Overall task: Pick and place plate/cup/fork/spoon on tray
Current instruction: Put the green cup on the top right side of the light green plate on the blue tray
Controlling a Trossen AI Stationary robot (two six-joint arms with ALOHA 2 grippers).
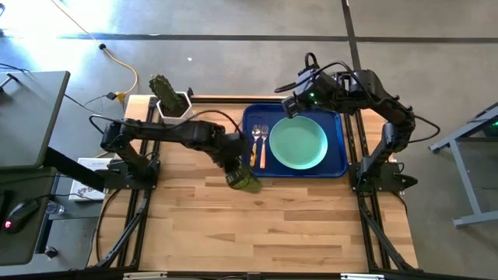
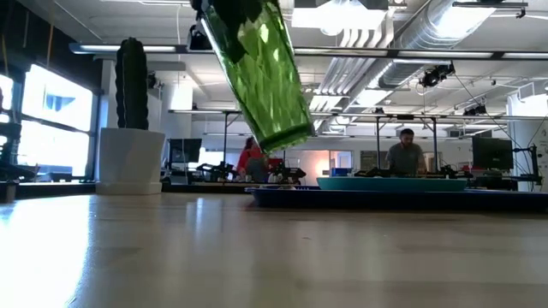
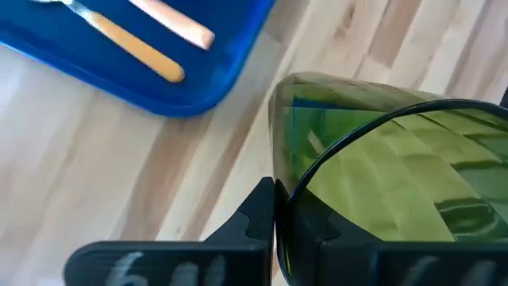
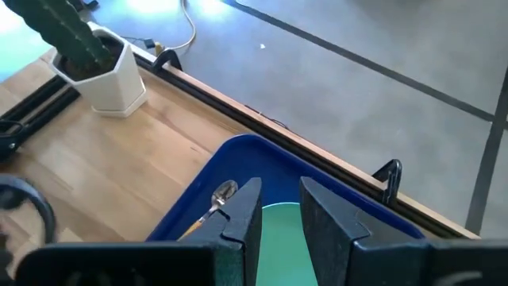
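Pale wooden table [image 1: 264, 225], grey floor [image 1: 233, 54]

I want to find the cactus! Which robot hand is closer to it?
The left. The left gripper holds the cup above the table, in front of the cactus near the tray's corner. The right gripper hovers over the tray's far edge, farther off.

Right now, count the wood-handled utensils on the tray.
2: the fork and the spoon lie side by side on the tray, at its left end beside the plate.
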